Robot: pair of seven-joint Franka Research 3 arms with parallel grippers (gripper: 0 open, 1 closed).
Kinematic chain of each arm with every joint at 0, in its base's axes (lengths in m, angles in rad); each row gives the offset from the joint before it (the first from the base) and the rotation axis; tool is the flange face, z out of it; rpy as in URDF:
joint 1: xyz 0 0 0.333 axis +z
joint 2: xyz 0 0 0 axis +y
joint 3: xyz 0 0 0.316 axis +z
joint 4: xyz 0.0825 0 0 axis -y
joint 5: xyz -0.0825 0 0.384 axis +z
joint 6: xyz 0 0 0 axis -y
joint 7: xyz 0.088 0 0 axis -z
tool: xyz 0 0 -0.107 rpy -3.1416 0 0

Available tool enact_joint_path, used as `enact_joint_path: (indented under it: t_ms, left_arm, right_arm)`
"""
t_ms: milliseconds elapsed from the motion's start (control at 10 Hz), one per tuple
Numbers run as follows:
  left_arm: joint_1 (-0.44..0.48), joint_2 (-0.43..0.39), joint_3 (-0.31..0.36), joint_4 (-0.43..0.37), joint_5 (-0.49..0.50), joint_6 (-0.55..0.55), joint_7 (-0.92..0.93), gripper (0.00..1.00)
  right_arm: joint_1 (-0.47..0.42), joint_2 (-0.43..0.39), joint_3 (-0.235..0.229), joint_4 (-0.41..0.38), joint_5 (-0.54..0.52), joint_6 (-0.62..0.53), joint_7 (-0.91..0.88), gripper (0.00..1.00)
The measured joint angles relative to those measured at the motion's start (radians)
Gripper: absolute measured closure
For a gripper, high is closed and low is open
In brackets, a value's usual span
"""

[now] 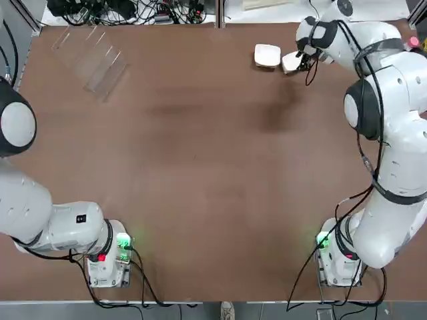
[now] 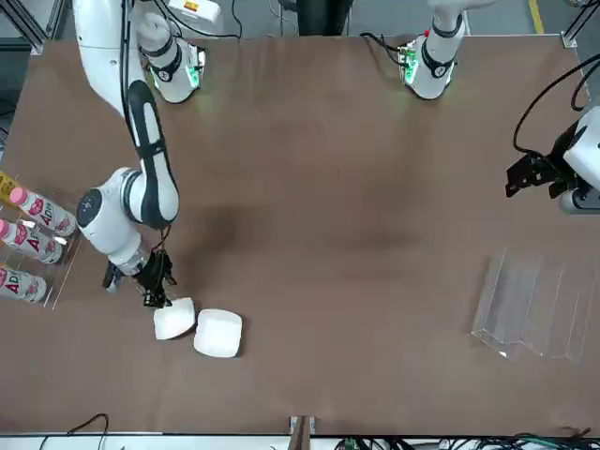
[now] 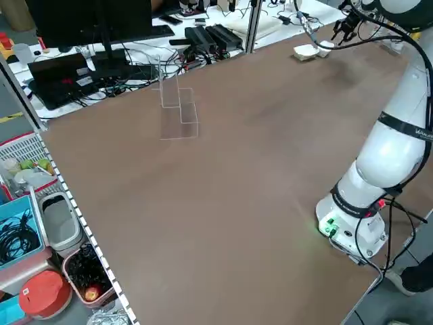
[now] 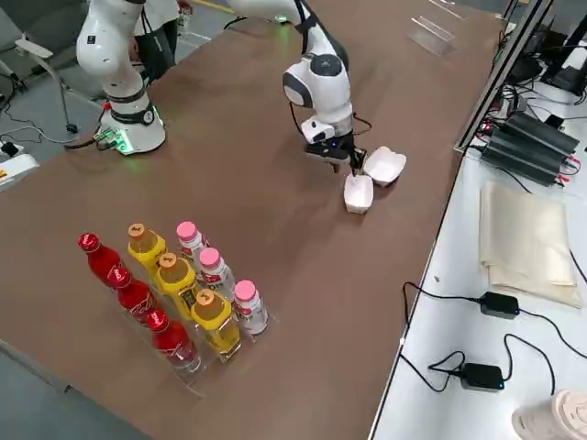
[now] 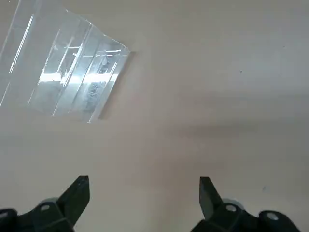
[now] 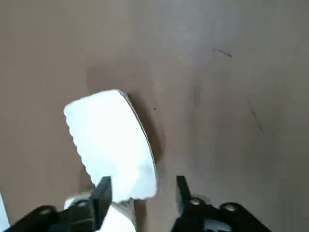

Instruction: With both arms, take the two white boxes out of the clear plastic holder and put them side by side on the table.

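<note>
While half hidden by the right hand [image 1: 305, 61], spread fingers astride one white box [image 1: 291, 63]; left hand [image 5: 144, 193] released.

On the brown-topped table [image 4: 229, 174], two small white rounded-corner boxes [image 4: 371, 179] lie just beside each other near its edge. The right arm's black two-finger gripper [image 4: 349, 161] points down, its tips at the nearer box. A clear rack of red, yellow and pink-capped bottles [image 4: 174, 293] stands well apart.
</note>
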Motion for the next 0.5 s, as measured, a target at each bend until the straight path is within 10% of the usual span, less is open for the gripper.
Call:
enact_joint_path:
  t_ms: [500]
  left_arm:
    - [0.0, 0.0, 0.0, 0.0, 0.0, 0.0, 0.0, 0.0]
  right_arm:
    - [-0.001, -0.016, -0.012, 0.069, -0.104, -0.163, -0.306, 0.17]
